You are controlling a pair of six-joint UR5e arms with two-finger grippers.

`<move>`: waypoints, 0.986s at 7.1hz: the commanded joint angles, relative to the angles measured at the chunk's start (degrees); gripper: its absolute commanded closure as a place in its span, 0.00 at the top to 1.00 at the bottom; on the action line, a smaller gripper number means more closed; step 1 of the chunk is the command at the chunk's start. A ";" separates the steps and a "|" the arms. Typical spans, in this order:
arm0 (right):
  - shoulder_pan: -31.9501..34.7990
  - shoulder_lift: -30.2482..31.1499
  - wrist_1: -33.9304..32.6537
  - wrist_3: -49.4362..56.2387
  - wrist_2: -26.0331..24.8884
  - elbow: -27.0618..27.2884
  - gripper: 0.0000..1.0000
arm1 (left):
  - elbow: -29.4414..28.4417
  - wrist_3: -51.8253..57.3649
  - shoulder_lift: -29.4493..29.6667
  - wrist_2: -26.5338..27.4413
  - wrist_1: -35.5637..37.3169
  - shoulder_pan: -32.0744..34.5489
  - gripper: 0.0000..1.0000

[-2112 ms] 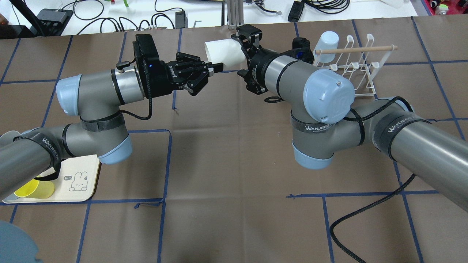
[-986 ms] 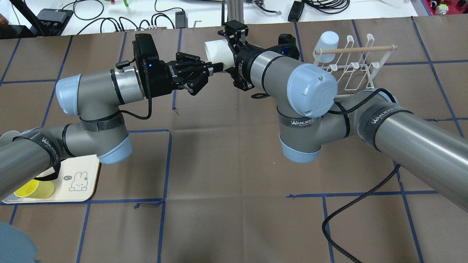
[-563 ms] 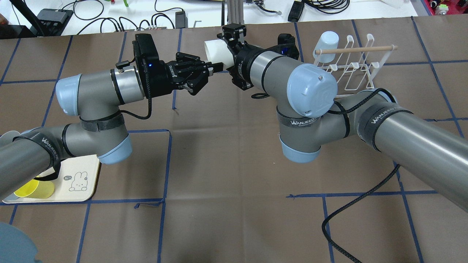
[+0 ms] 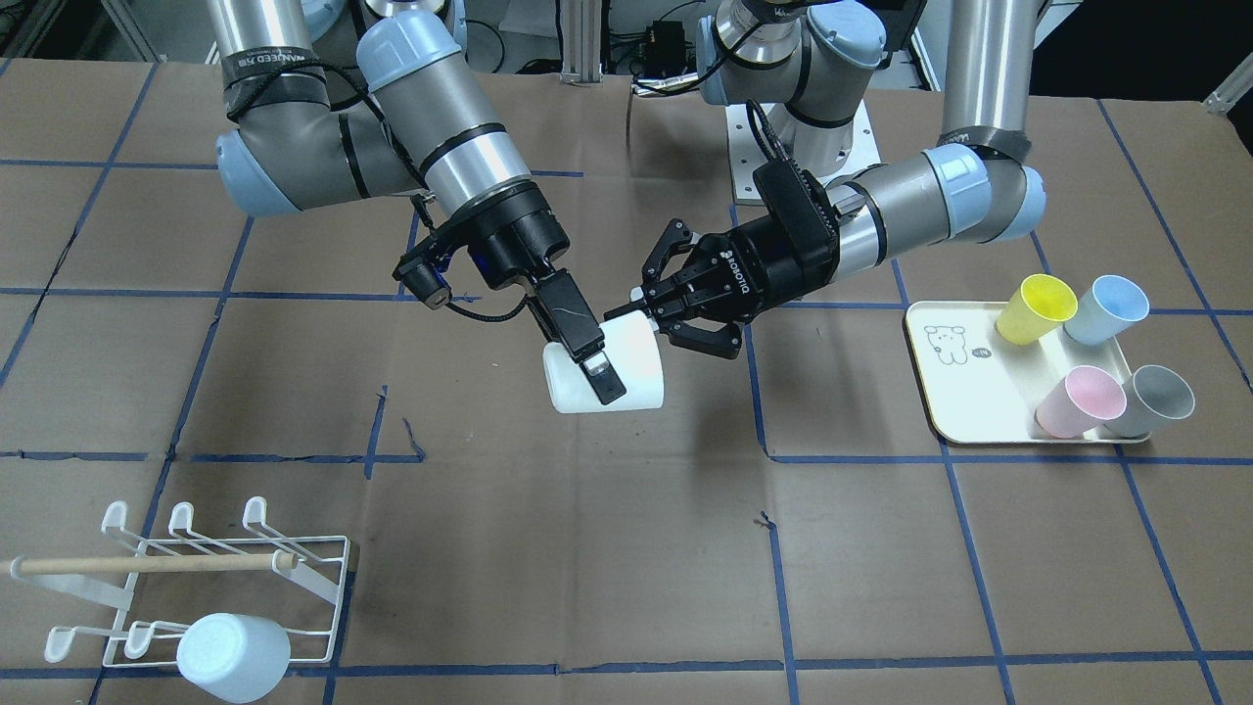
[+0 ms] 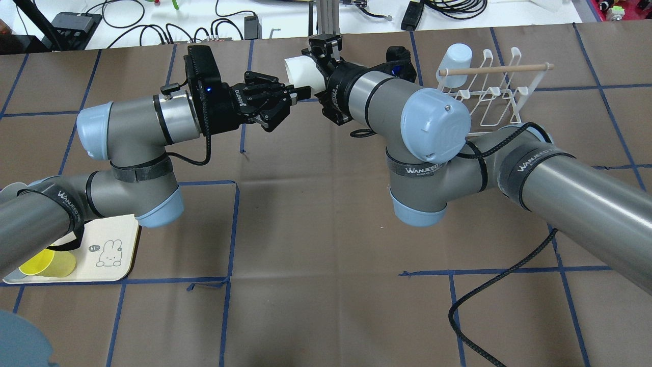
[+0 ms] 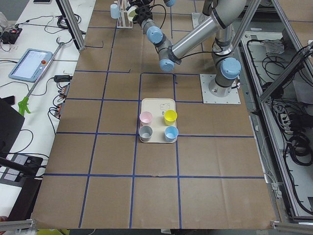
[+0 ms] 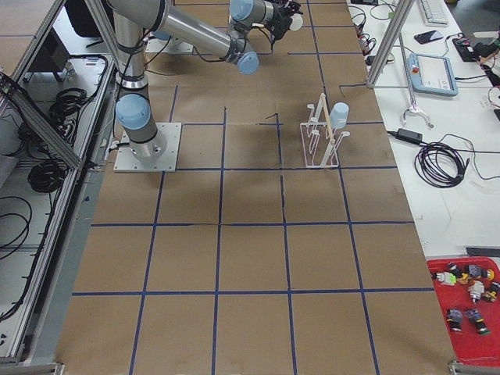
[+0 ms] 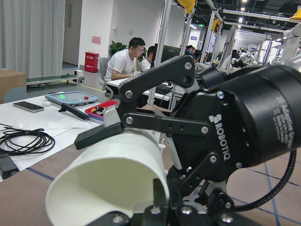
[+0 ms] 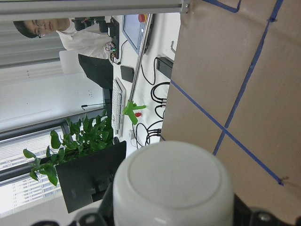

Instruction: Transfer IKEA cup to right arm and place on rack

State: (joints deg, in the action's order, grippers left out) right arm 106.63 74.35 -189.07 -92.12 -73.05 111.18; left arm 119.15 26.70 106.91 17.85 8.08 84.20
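A white cup (image 4: 636, 377) hangs on its side above the table, held between both arms. My left gripper (image 4: 654, 311) is shut on its rim, seen also in the overhead view (image 5: 300, 94). My right gripper (image 4: 599, 364) is closed around the cup body near its base, one finger (image 4: 578, 338) lying across the front. The right wrist view shows the cup's bottom (image 9: 174, 183); the left wrist view shows its open mouth (image 8: 108, 179). The white wire rack (image 4: 294, 578) with its wooden dowel (image 4: 147, 564) stands far from the cup, at the lower left of the front view.
A pale blue cup (image 4: 233, 654) hangs on the rack. A cream tray (image 4: 964, 392) on my left holds yellow (image 4: 1035, 308), blue (image 4: 1106, 308), pink (image 4: 1080, 401) and grey (image 4: 1157, 399) cups. A black cable (image 5: 484, 300) trails on the table under my right arm.
My right arm moved a little left and its fingers went around the cup. My left gripper kept its grip and shifted very slightly.
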 commanded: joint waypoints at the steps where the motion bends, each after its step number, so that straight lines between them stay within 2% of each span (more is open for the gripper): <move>1: -0.02 -0.08 -0.24 0.01 0.01 0.00 0.42 | -0.23 -2.76 -0.29 2.52 0.10 -0.09 0.36; 2: -0.02 -0.08 -0.24 0.01 0.01 0.00 0.42 | -0.23 -5.92 0.23 2.72 2.88 -0.09 0.53; 4: -0.02 -0.08 -0.24 0.01 0.10 -0.09 0.42 | -0.23 -14.61 1.37 5.00 11.40 -0.18 0.64; 7: -0.02 -0.08 -0.33 0.01 0.10 -0.18 0.42 | -0.23 -15.27 1.29 4.83 11.52 -0.35 0.83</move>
State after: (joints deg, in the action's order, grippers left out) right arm 106.61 74.27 -189.39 -92.11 -72.95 111.07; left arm 118.92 12.00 108.16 22.76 19.47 83.94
